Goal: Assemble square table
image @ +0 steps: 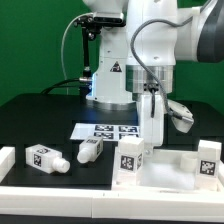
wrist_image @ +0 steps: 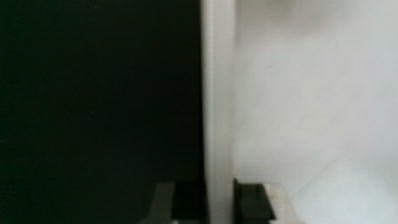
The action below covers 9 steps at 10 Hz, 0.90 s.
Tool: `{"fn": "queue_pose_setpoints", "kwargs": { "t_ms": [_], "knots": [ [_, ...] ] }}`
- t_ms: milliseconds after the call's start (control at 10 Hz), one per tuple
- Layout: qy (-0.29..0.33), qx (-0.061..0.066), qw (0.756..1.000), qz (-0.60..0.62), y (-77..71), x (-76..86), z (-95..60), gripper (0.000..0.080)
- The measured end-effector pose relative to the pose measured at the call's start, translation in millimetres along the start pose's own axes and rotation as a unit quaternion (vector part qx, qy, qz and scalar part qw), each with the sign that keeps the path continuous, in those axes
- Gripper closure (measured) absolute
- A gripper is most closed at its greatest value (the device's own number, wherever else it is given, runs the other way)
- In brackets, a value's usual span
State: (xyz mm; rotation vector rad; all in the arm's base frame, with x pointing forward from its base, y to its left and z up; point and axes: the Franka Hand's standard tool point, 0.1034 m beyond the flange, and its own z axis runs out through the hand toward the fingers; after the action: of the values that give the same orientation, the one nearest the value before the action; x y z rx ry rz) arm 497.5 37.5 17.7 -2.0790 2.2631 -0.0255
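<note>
White plastic top (image: 172, 168): lies at the exterior view's lower right, well apart from the two loose legs (image: 40, 157) on the black table (image: 40, 115).
Gripper (image: 150, 118): narrow, with its fingers (wrist_image: 175, 203) set against both faces of the thin raised rim (wrist_image: 217, 90).
Handling: you can expect it to be light, stiff and fairly slick, so it may pivot in the pinch.
Hold: take the rim squarely and seat the fingers deep over it.
</note>
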Motion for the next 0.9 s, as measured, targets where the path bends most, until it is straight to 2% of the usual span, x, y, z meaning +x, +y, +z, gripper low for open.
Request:
{"fn": "queue_pose_setpoints", "kwargs": {
  "t_ms": [300,500,600,900],
  "knots": [
    [0.000,0.000,1.000,-0.003,0.0,0.2,-0.4,0.0749],
    [-0.006,-0.003,1.000,-0.030,-0.8,3.3,-6.0,0.0748],
    [-0.007,-0.001,0.998,-0.056,-3.0,6.3,-9.1,0.0748],
    [-0.020,-0.006,0.991,-0.133,-1.7,17.1,-16.0,0.0745]
  ]
}}
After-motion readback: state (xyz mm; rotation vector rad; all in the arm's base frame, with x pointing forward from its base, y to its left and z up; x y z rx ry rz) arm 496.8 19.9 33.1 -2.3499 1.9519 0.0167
